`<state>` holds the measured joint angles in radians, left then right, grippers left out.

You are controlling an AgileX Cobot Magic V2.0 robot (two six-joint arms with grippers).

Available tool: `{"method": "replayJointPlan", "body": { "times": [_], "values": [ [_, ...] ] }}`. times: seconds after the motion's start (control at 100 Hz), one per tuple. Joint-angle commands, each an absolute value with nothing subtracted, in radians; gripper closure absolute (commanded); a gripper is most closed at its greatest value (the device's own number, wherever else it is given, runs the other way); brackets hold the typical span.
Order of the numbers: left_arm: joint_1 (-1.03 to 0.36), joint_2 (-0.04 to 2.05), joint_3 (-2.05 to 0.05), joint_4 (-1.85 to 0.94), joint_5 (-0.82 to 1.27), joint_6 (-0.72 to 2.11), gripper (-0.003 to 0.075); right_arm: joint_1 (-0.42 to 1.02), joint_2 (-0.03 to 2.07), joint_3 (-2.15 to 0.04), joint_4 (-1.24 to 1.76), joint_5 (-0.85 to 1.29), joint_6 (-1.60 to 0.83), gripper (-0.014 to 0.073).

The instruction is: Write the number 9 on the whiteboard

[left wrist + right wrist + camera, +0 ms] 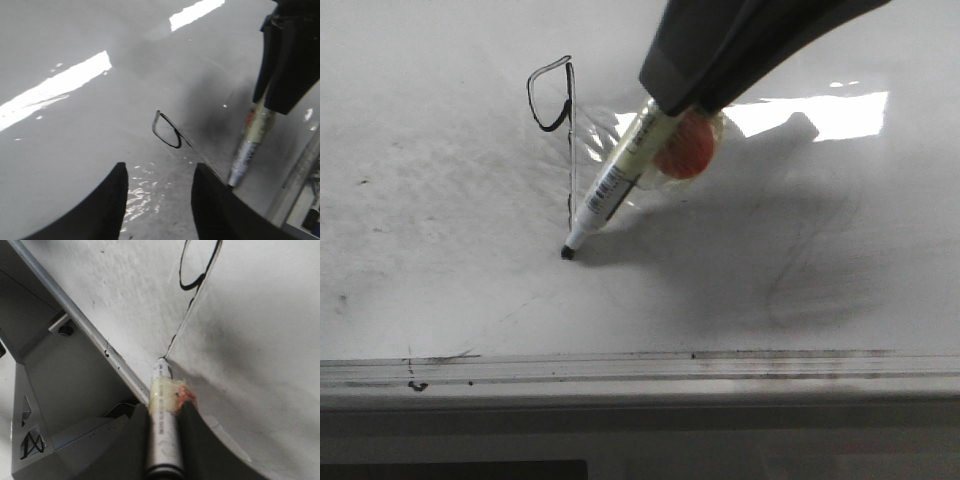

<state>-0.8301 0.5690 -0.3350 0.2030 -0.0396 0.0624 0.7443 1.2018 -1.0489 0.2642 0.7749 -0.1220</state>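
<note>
The whiteboard (440, 290) fills the front view, glossy and smeared grey. The number 9 (552, 95) is drawn on it in thin black line, a small angular loop with a long straight stem running down. My right gripper (685, 105) is shut on a marker (610, 185) wrapped in clear tape with an orange lump. The marker's black tip (567, 253) touches the board at the stem's lower end. In the right wrist view the marker (162, 410) lies between the fingers and the 9 (197, 270) is beyond it. My left gripper (159, 172) is open and empty above the board, near the loop (166, 131).
A dirty metal bottom rail (640, 368) runs along the board's lower edge, with black specks at its left. Bright glare (820, 115) lies on the board at the right. In the right wrist view a grey metal frame (65, 370) sits beside the rail.
</note>
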Motion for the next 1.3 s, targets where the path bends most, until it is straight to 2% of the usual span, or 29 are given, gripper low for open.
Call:
{"method": "replayJointPlan", "body": {
  "times": [0.0, 0.22, 0.44, 0.7, 0.79, 0.93, 1.12, 1.19, 1.24, 1.29],
  "values": [
    [-0.886, 0.618, -0.368, 0.195, -0.104, 0.053, 0.0367, 0.77, 1.183, -1.101, 0.254, 0.73, -0.121, 0.0652],
    [-1.018, 0.83, -0.368, 0.208, -0.229, 0.053, 0.0363, 0.861, 1.183, -1.107, 0.257, 0.731, -0.092, 0.0652],
    [-1.013, 0.996, -0.37, 0.206, -0.41, 0.053, 0.0363, 0.907, 1.183, -1.107, 0.259, 0.744, -0.07, 0.0652],
    [-1.013, 1.017, -0.37, 0.199, -0.431, 0.053, 0.0374, 0.907, 1.183, -1.107, 0.251, 0.746, -0.07, 0.0652],
    [-1.013, 1.017, -0.37, 0.199, -0.427, 0.053, 0.0455, 0.907, 1.183, -1.107, 0.251, 0.746, -0.07, 0.0652],
    [-1.013, 1.017, -0.37, 0.199, -0.425, 0.053, 0.0739, 0.907, 1.183, -1.107, 0.268, 0.745, -0.07, 0.0657],
    [-1.013, 1.017, -0.37, 0.201, -0.427, 0.053, 0.0741, 0.907, 1.183, -1.107, 0.277, 0.743, -0.07, 0.0651],
    [-1.013, 1.017, -0.37, 0.199, -0.427, 0.053, 0.0741, 0.907, 1.183, -1.107, 0.277, 0.742, -0.07, 0.0593],
    [-1.013, 1.017, -0.37, 0.199, -0.427, 0.053, 0.0741, 0.907, 1.183, -1.107, 0.277, 0.741, -0.07, 0.0504],
    [-1.013, 1.017, -0.37, 0.185, -0.427, 0.053, 0.0741, 0.907, 1.183, -1.107, 0.277, 0.739, -0.07, 0.0375]
  ]
}}
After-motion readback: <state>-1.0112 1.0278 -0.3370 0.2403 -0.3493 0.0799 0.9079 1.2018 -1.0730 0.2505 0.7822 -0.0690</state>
